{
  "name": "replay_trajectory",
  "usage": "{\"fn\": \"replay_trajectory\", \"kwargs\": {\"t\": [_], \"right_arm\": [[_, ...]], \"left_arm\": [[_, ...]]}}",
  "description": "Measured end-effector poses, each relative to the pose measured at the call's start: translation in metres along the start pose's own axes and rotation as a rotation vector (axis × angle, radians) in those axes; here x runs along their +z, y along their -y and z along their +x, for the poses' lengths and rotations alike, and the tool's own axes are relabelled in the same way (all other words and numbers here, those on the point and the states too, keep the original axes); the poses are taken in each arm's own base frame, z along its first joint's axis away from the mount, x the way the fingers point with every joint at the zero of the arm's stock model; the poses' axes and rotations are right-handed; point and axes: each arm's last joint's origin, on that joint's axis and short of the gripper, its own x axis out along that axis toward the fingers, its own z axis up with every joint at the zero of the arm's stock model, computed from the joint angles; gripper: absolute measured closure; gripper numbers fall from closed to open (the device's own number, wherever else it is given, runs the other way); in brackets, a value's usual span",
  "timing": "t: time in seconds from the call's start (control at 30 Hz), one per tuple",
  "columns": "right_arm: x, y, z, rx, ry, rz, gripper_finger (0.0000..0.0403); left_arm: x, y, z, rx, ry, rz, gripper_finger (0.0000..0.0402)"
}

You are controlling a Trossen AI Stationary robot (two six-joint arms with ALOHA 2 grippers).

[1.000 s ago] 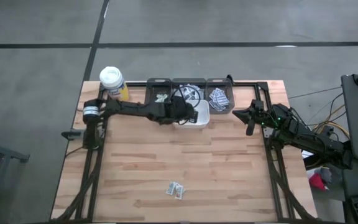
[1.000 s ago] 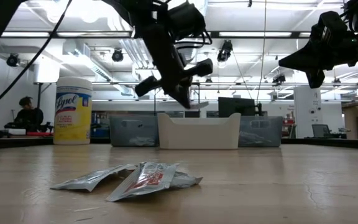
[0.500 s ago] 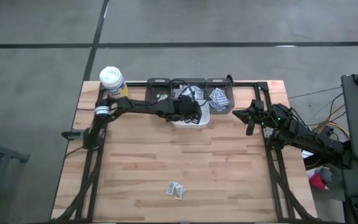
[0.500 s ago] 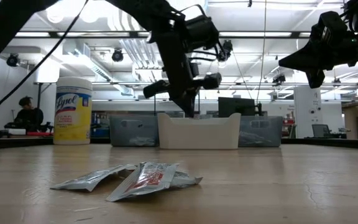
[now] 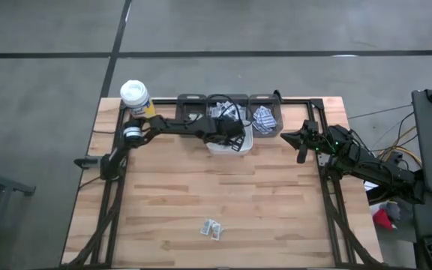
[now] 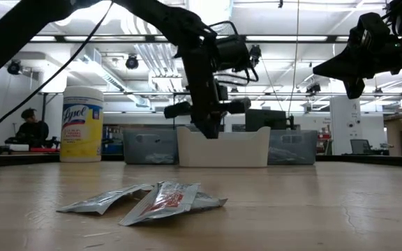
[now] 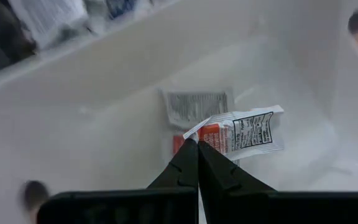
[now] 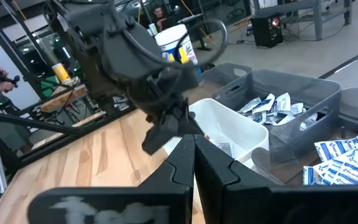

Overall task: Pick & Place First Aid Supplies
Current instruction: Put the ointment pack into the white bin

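My left gripper (image 5: 233, 139) points steeply down into a white bin (image 5: 244, 148) at the table's far middle and is shut on a small white and red packet (image 7: 244, 132). In the low view its fingertips (image 6: 211, 132) reach the bin's rim (image 6: 223, 130). A grey packet (image 7: 195, 107) lies flat on the bin's floor. Three more packets (image 5: 211, 229) lie in a loose pile near the table's front edge, also seen in the low view (image 6: 152, 201). My right gripper (image 5: 300, 141) waits shut at the table's right side, level and raised. My left gripper pinches the red and white packet by one corner (image 7: 196, 132) between its two fingertips. The fingers come from above, slanting down. The packet sticks out sideways from the fingertips, above the bin's floor and the grey packet.
Behind the white bin stand three grey bins (image 5: 265, 118) holding several packets. A yellow wipes canister with a white lid (image 5: 135, 98) stands at the far left corner. Bare wooden tabletop (image 5: 223, 187) lies between the bins and the near packets.
My left gripper has gone toward the table's right edge and down, from above the white bin's left part to its rim, tipping more steeply downward and rolling a little. It has stayed shut.
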Motion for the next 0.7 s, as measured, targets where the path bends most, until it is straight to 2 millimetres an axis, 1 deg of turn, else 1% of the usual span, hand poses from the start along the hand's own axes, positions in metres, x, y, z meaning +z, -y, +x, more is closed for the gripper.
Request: {"fn": "replay_trajectory", "kwargs": {"t": [0.13, 0.43, 0.63, 0.7], "right_arm": [[0.000, 0.000, 0.000, 0.000, 0.000, 0.000, 0.0394], [0.000, 0.000, 0.000, 0.001, 0.001, 0.000, 0.0394], [0.000, 0.000, 0.000, 0.001, 0.001, 0.000, 0.0394], [0.000, 0.000, 0.000, 0.001, 0.001, 0.000, 0.0394]], "left_arm": [[-0.007, 0.002, 0.014, 0.001, -0.045, -0.009, 0.0401], [-0.007, 0.003, 0.013, -0.010, -0.052, -0.009, 0.0400], [-0.005, 0.001, 0.013, -0.018, -0.059, 0.014, 0.0368], [-0.002, 0.000, 0.007, -0.028, -0.050, 0.020, 0.0355]]}}
